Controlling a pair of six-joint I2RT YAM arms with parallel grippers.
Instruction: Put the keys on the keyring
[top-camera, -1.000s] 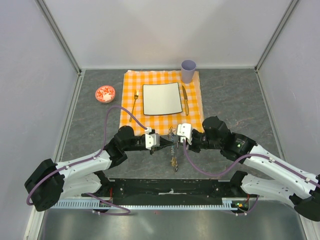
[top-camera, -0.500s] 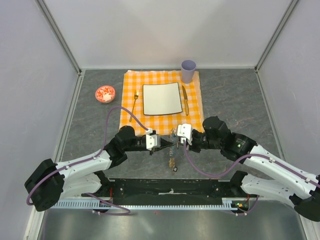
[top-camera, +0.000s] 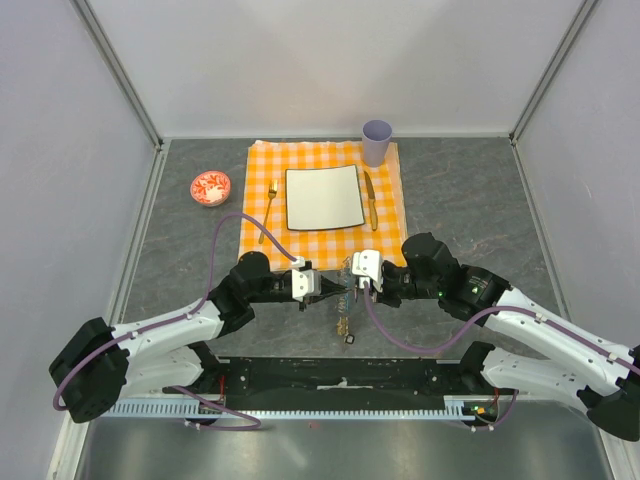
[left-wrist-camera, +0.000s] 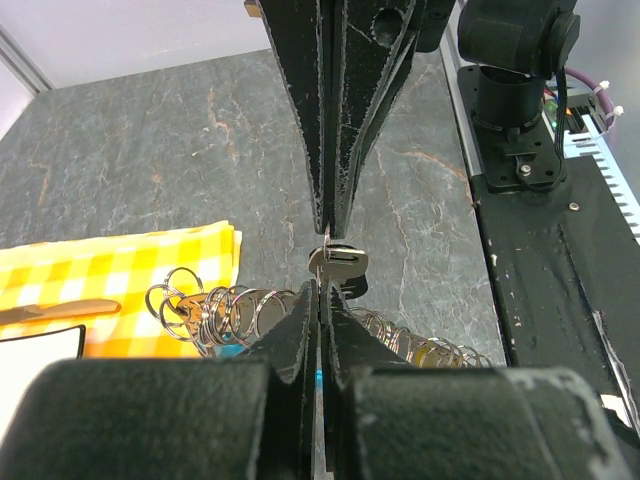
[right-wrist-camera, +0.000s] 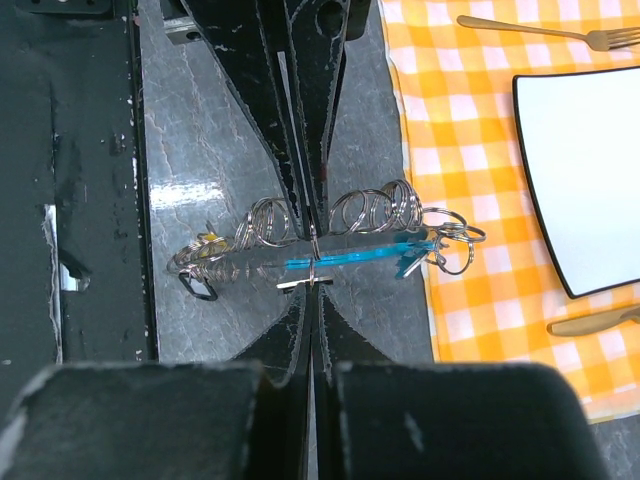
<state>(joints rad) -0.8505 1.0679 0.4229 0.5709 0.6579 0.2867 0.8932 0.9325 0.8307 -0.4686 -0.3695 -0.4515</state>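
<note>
Two arms (top-camera: 180, 330) (top-camera: 545, 325) meet inward: left fingers (left-wrist-camera: 293, 332) clamp keyring (right-wrist-camera: 360, 250), right fingers (right-wrist-camera: 295, 345) pinch key (left-wrist-camera: 338, 262).

a robot test booth in a lab: plain pale walls (top-camera: 330, 60) in metal framing close in a grey table (top-camera: 460, 190). robot arms (top-camera: 170, 330) are bolted to a black base plate (top-camera: 340, 378), facing a staged checked cloth (top-camera: 385, 230) and plate (top-camera: 324, 197).

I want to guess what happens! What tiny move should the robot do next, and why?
Probably the right gripper should ease its key a little toward the keyring pinched by the left gripper. Both are shut, tip to tip, and the key sits right at the ring's wire, yet it does not look threaded on.
</note>
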